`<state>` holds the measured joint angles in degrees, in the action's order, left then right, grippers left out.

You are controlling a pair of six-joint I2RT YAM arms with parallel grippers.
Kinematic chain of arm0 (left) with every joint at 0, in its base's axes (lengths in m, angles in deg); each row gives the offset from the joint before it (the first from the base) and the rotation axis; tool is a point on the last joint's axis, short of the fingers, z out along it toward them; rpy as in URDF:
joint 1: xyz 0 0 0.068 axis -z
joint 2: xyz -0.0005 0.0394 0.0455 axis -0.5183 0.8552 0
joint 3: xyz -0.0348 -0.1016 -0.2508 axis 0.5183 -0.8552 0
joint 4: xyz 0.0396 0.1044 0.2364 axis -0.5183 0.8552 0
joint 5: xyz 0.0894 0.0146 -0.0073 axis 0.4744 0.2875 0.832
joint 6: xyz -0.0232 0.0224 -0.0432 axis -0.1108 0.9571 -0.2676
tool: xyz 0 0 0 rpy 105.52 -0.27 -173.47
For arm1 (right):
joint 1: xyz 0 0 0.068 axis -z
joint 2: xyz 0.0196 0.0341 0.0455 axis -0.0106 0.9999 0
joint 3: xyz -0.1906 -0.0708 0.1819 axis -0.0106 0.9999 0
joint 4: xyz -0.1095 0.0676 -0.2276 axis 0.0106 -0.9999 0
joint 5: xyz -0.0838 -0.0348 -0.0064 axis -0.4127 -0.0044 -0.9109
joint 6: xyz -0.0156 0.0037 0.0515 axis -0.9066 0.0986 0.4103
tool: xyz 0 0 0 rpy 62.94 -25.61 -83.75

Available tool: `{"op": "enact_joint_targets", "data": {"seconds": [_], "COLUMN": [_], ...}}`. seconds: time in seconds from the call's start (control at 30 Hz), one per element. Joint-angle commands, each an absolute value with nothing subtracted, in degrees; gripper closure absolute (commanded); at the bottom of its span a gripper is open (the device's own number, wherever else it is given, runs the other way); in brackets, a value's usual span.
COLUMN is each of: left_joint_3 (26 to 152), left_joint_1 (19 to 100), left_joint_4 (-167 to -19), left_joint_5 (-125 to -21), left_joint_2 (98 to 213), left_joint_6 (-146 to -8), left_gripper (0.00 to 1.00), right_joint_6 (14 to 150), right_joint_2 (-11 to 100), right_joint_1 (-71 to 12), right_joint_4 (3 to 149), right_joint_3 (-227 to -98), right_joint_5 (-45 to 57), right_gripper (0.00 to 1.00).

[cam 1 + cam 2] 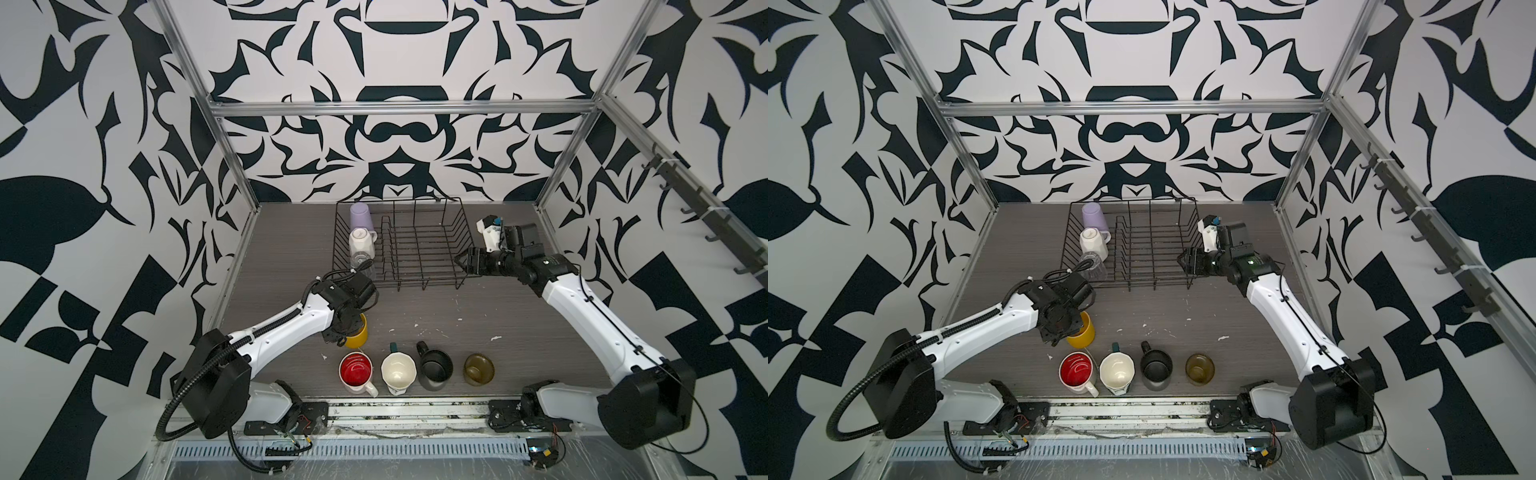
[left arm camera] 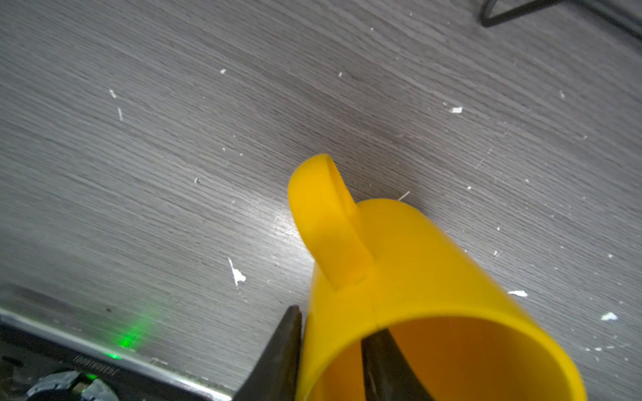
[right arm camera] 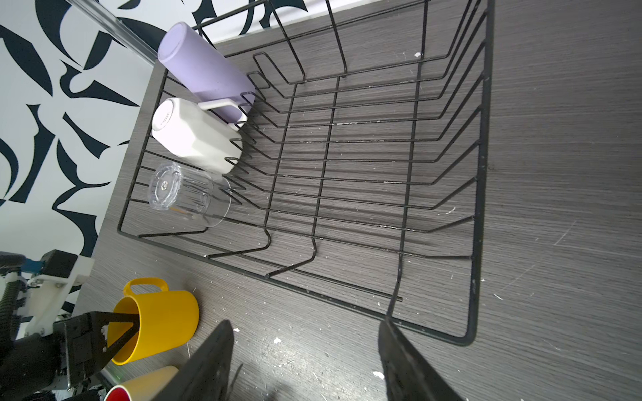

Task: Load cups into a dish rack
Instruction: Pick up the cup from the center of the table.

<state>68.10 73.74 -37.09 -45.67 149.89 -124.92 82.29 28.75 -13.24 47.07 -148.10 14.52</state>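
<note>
yellow mug [image 3: 166, 323]: smooth, glossy cylinder with a strap handle; upright, mouth toward the left gripper [image 2: 335, 321]; on the grey wood-grain table [image 1: 436, 316], in front of the black wire dish rack's [image 3: 481, 173] left end.
left gripper: 2 tapered black fingers [image 2: 285, 357] straddle the rim wall, 1 inside, 1 outside.
right gripper [image 3: 304, 326]: jaws spread, at the rack's right side.

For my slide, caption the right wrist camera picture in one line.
Lilac tumbler, white mug and clear glass sit inverted in the dish rack; left gripper straddles rim of yellow mug.
</note>
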Motion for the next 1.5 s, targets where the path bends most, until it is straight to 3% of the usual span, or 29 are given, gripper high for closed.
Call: {"op": "enact_joint_targets", "data": {"seconds": [0.0, 0.53, 0.93, 1.33, 1.47], "left_joint_3": [67.6, 68.5, 67.7, 66.2, 71.1], "left_joint_1": [73.2, 72.4, 71.1, 62.4, 59.4], "left_joint_4": [-36.4, -36.4, -32.7, -26.5, -23.5], "left_joint_5": [-44.1, -42.6, -39.3, -35.5, -31.4], "left_joint_2": [149.8, 148.2, 141.0, 129.1, 126.4], "left_joint_6": [-126.2, -125.8, -126.4, -122.8, -119.3], "left_gripper": [0.72, 1.0, 1.0, 1.0, 1.0], "right_joint_6": [81.2, 80.7, 80.6, 80.8, 81.1], "right_joint_2": [27.7, 27.8, 27.3, 27.3, 27.6], "right_joint_1": [-13.0, -12.8, -12.8, -12.7, -12.7], "right_joint_4": [48.1, 47.3, 46.9, 46.5, 46.4], "right_joint_3": [-148.2, -148.9, -149.0, -149.7, -150.1], "right_joint_5": [13.8, 13.5, 13.3, 13.4, 14.0], "right_gripper": [0.32, 0.32, 0.32, 0.31, 0.3]}}
